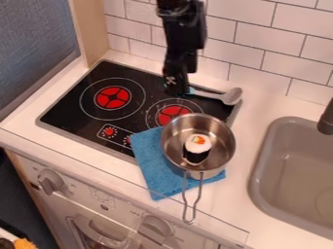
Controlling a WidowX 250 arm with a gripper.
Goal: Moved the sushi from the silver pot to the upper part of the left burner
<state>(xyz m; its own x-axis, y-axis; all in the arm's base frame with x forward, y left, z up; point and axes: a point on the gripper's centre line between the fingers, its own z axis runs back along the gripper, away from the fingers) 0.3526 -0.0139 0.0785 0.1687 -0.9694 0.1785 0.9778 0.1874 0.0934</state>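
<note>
Above the back of the stove — black gripper pointing down, near the spoon's blue handle. Open or closed, can't tell. Sushi sits inside the silver pot, white top up. Pot by the right burner, partly over the blue cloth — long handle toward the counter's front edge.

The sushi is held inside the silver pot, which is set partly over the blue cloth, its handle pointed toward the counter's front edge. The gripper is seen above the stove's back edge, near the spoon. The left burner is left uncovered; the right burner is partly hidden by the pot.
</note>
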